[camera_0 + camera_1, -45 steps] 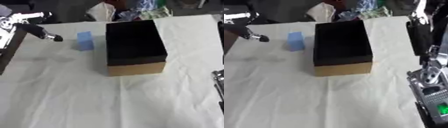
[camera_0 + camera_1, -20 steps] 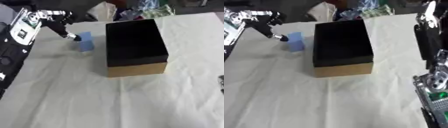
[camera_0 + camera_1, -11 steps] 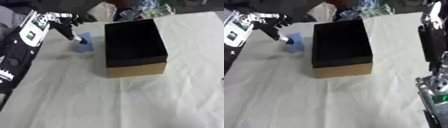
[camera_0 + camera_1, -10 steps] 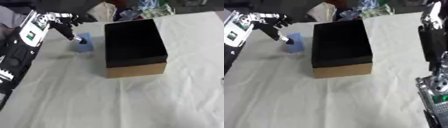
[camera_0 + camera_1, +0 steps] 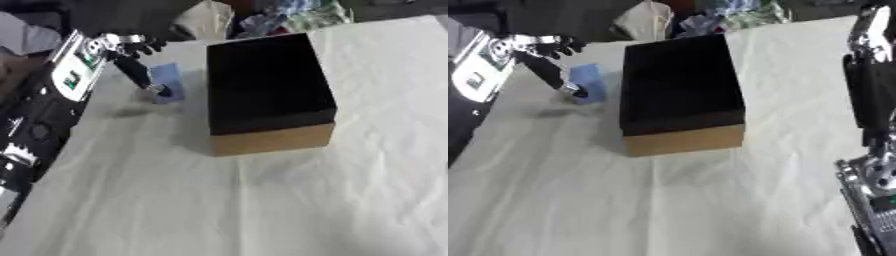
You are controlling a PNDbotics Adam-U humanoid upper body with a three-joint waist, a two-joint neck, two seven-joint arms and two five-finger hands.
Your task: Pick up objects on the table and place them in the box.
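An open box [image 5: 267, 95] with a black inside and tan walls stands in the middle of the white-covered table. A small blue block [image 5: 168, 80] stands just left of it, tilted a little. My left hand [image 5: 131, 55] comes in from the upper left. One long straight finger reaches down toward the block but does not touch it yet, and no finger is curled round it. My right hand [image 5: 866, 75] shows only in the right eye view at the right edge. It points upward with straight fingers, holds nothing and is well away from the box.
Crumpled bags and cloth [image 5: 262, 15] lie along the table's far edge behind the box. The white cloth [image 5: 262, 200] stretches wide in front of the box. My left forearm [image 5: 52, 100] covers the table's left edge.
My left hand has moved right and down from the table's left edge to the blue block, and its fingertip is now close to the block. The box has not moved.
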